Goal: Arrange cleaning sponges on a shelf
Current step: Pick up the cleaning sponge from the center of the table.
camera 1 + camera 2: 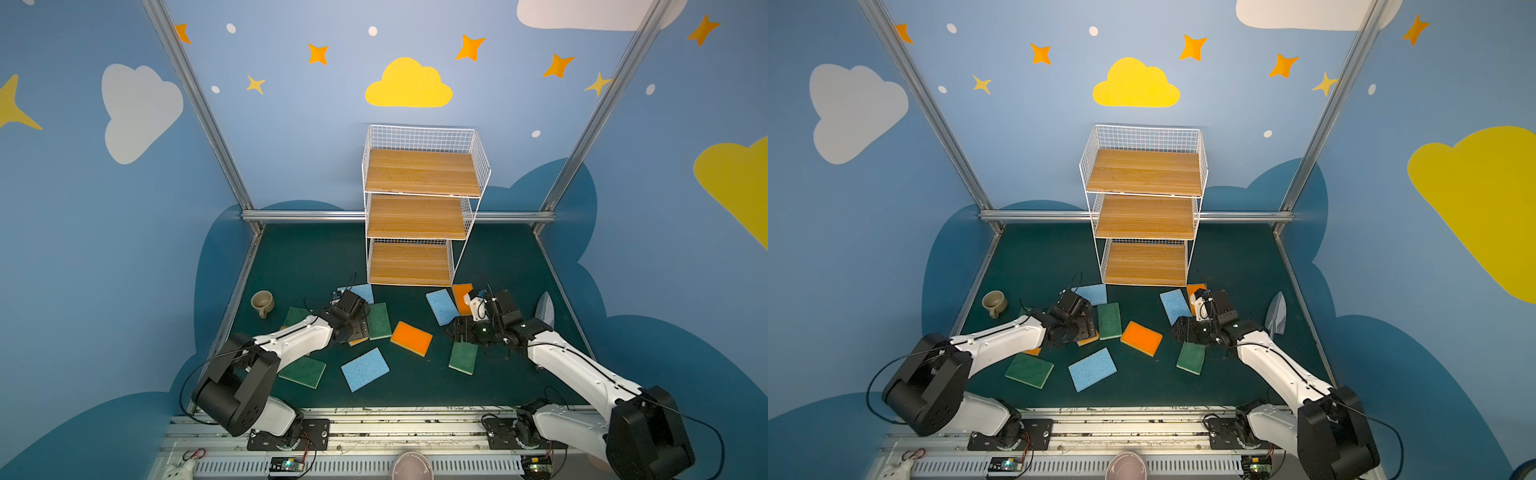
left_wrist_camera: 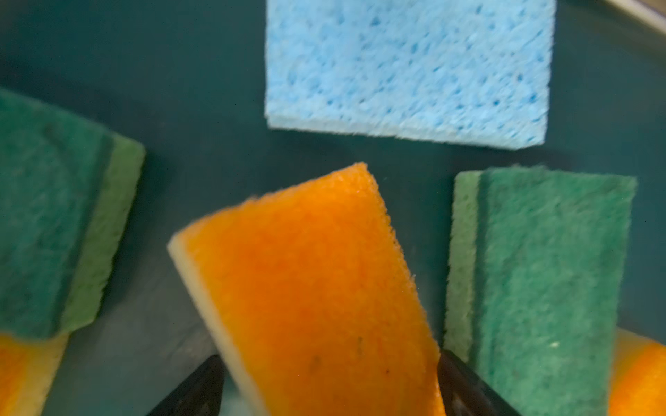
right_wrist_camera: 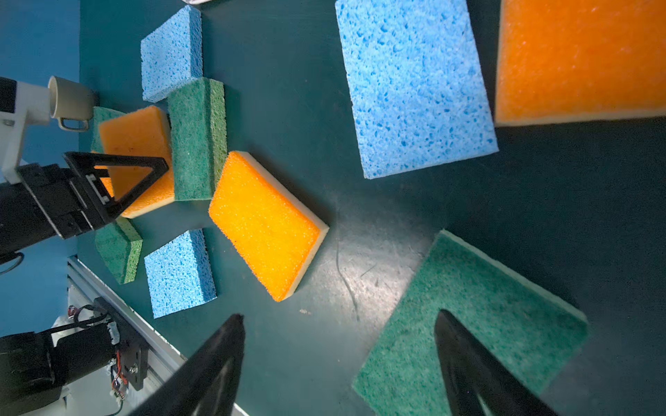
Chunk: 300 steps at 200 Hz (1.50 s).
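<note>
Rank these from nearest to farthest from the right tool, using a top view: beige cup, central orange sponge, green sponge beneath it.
1. Green sponge, partly under the right tool.
2. Central orange sponge, in the middle, on that tool's left.
3. Beige cup, far left edge.

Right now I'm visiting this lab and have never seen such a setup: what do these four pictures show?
Two white robot arms stand at a dark green table; each ends in a two-fingered tool. Both top views look down on the whole scene; the other two come from cameras on the wrists. Orange, green and blue sponges lie scattered on the table near a beige cup, before an empty three-tier shelf. The left tool straddles an orange sponge; whether it squeezes it, I cannot tell. The right tool is open, holding nothing, partly over a green sponge.
</note>
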{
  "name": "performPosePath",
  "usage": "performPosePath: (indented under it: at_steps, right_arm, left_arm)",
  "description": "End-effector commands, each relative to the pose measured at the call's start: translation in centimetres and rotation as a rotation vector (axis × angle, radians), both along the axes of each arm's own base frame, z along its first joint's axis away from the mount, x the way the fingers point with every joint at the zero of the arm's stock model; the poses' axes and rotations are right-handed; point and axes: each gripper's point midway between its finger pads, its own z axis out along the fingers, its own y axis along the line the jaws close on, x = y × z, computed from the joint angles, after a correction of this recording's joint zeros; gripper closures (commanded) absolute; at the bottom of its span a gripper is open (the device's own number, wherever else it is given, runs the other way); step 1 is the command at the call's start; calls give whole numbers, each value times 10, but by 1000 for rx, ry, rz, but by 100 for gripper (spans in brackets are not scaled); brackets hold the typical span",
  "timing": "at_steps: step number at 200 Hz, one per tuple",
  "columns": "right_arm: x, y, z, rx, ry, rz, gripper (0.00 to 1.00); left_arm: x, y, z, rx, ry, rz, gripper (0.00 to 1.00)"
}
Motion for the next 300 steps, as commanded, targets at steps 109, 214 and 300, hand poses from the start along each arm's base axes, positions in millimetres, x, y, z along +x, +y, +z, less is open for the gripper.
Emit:
performPosePath:
  at_steps: [109, 214, 300]
  right_arm:
    - [6, 5, 6, -4, -23, 14, 18]
    - [-3, 7, 12, 12, -29, 30, 18]
    - [-19, 54, 53, 335, -51, 185, 23]
  left_arm:
    - [17, -4, -6, -45, 36, -9, 8]
    - [17, -6, -22, -24, 116, -47, 39]
    - [13, -30, 58, -172, -24, -151, 43]
